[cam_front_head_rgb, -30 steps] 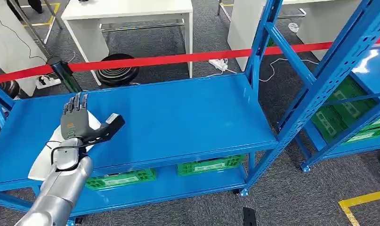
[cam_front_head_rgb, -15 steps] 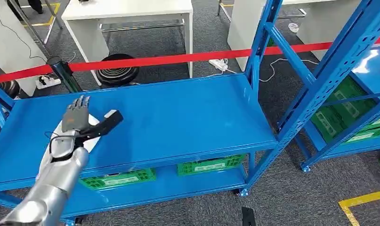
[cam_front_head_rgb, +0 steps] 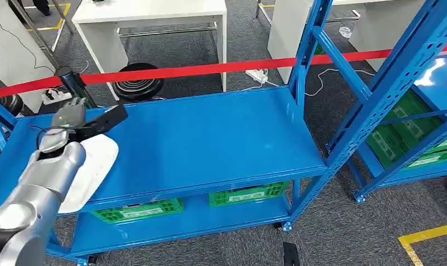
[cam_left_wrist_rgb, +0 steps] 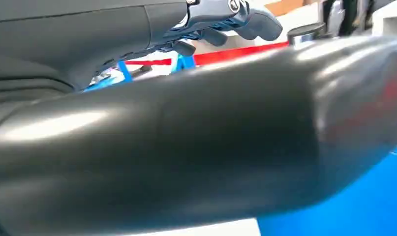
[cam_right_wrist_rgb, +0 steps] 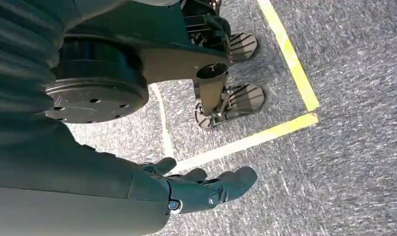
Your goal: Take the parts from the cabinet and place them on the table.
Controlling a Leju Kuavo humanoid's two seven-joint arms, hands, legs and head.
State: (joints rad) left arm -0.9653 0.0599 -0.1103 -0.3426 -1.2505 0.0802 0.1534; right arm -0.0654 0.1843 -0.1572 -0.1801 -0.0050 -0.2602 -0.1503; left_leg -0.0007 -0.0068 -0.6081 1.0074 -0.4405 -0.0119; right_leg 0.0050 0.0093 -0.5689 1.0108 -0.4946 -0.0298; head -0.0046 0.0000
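Left hand (cam_front_head_rgb: pixel 71 119) empty, fingers apart, raised over the blue table (cam_front_head_rgb: pixel 210 138) just past the white part (cam_front_head_rgb: pixel 91 172) lying flat there. Right hand (cam_right_wrist_rgb: pixel 201 189) hangs above carpet, fingers loosely apart, empty.

Shelf top (cam_front_head_rgb: pixel 210 138): broad bare blue surface right of the white part (cam_front_head_rgb: pixel 91 172).
Right side: slanted blue upright (cam_front_head_rgb: pixel 307 50) bounds the shelf.
Rear: red barrier tape (cam_front_head_rgb: pixel 210 69) crosses behind.
Below: green crates (cam_front_head_rgb: pixel 246 195) stand on the lower shelf.
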